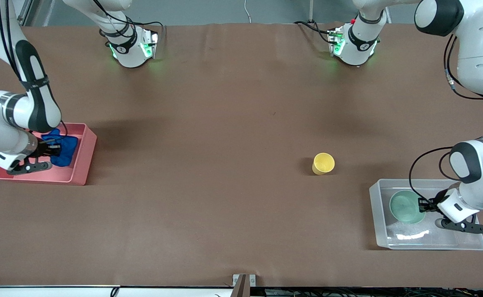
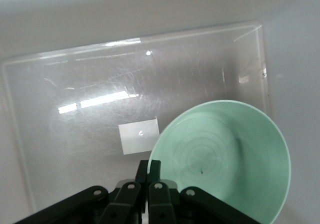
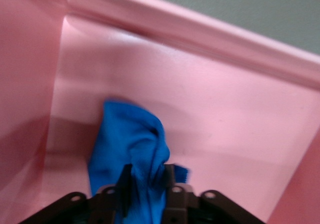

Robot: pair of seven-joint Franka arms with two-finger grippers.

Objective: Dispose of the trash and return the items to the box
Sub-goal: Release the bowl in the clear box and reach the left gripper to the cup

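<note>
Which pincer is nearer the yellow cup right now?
Left. The left pincer is in the clear box, shut on the green bowl, close by the yellow cup. The right pincer grips the blue cloth over the pink bin.

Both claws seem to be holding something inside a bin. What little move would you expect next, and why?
Probably letting go. The right claw is shut on the blue cloth inside the pink bin, and the left claw pinches the green bowl rim inside the clear box. Only the yellow cup remains on the table.
</note>
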